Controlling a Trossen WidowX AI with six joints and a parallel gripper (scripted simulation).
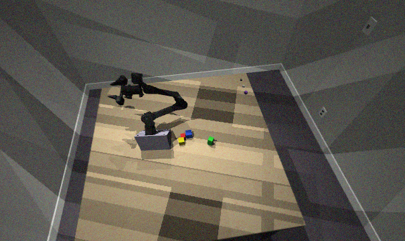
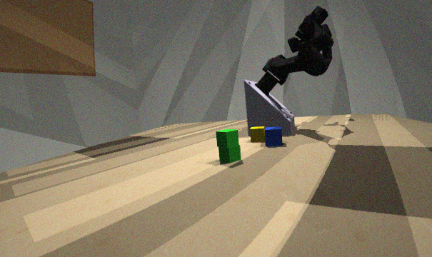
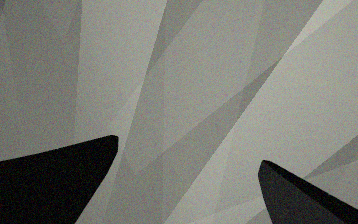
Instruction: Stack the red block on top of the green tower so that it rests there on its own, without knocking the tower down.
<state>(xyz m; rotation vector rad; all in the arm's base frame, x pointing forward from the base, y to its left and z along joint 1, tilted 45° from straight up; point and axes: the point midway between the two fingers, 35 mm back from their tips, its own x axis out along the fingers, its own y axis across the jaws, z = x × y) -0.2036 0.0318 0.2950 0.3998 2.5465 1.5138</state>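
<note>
The red block [image 1: 183,135] sits in a tight group between the yellow block and the blue block, partly hidden in the top view and fully hidden in the exterior view. The green tower [image 1: 211,140] [image 2: 228,147] stands upright apart from them, two green blocks high, the upper one slightly offset. My gripper [image 1: 110,90] [image 3: 188,155] is open and empty, raised far from the blocks on the other side of the arm's base. It points away from them, and only grey wall shows between its fingers in the wrist view.
The yellow block [image 1: 181,142] [image 2: 257,134] and the blue block [image 1: 189,134] [image 2: 273,136] crowd the red one, close to the arm's base [image 1: 155,142] [image 2: 263,114]. A purple ball [image 1: 246,92] and two smaller ones lie far off. A brown panel [image 2: 41,39] shows at upper left.
</note>
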